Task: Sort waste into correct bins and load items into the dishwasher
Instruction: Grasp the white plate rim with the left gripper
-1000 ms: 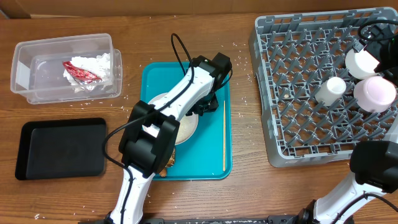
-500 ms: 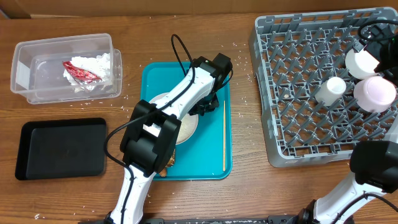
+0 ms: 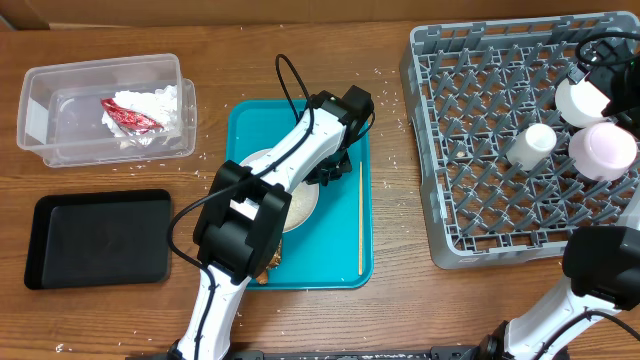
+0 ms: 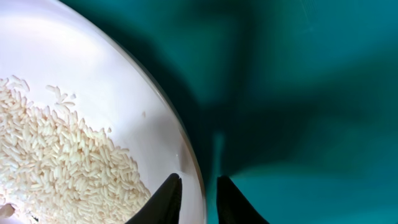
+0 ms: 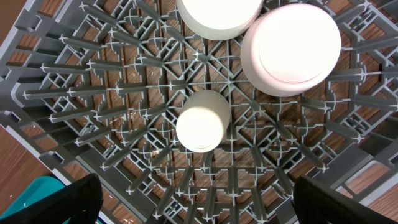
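Since the wrist cam sits close, left gripper (image 4: 198, 198) reads clear: jaws narrowly apart astride the plate (image 4: 93, 74) rim, with a teal sliver between outer finger and rim. Plate carries rice (image 4: 62, 155) and sits on teal tray (image 4: 311, 93). Overhead, the arm hides that gripper and most of the plate. Right gripper (image 5: 199, 208): jaws wide, empty, above rack (image 5: 81, 93) holding cup (image 5: 200, 121) and bowls (image 5: 291, 50). Only overhead shows tub (image 3: 35, 110) with napkin (image 3: 150, 105) and wrapper (image 3: 128, 115), plus black tray (image 3: 100, 238).
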{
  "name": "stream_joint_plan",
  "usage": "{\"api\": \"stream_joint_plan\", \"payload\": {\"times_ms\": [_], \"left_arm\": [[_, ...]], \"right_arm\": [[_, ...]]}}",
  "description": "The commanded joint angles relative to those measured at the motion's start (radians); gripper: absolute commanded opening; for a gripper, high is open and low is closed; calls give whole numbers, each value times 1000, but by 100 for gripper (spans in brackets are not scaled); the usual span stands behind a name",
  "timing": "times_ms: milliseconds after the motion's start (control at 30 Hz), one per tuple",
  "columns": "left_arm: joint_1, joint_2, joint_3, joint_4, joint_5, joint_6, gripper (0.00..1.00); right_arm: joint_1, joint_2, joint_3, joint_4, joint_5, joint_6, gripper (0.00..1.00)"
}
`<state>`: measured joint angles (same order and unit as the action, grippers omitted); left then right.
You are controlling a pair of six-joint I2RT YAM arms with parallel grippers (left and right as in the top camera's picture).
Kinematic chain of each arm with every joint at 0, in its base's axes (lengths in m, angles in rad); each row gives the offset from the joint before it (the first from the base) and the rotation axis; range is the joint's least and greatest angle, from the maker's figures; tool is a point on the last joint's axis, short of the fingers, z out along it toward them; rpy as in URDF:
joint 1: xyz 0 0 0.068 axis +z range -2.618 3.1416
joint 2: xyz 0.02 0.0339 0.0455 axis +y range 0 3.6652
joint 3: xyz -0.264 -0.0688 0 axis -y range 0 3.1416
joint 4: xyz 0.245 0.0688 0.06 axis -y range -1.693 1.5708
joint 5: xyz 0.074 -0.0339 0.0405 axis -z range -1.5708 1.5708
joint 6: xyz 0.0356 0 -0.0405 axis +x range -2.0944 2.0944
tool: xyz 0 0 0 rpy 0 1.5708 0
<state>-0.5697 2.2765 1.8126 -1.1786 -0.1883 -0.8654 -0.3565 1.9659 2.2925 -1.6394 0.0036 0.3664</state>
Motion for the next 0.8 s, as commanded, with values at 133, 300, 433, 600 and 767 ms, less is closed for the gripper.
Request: {"api": "stream_joint_plan", "payload": {"times_ms": [133, 300, 433, 600, 767], "left_arm": [[-9, 10, 0, -2, -29, -11, 23], [-9, 10, 0, -2, -21, -11, 24], [-8, 10, 0, -2, -28, -8, 19], [-9, 10, 0, -2, -22, -6, 11], [-8, 4, 5, -26, -30, 9, 4]], "right_arm": [[1, -46, 31, 3, -6, 8, 100], [1, -46, 31, 3, -6, 8, 100], [1, -46, 31, 3, -6, 8, 100], [1, -46, 31, 3, -6, 8, 100], [1, -46, 31, 3, -6, 8, 100]]}}
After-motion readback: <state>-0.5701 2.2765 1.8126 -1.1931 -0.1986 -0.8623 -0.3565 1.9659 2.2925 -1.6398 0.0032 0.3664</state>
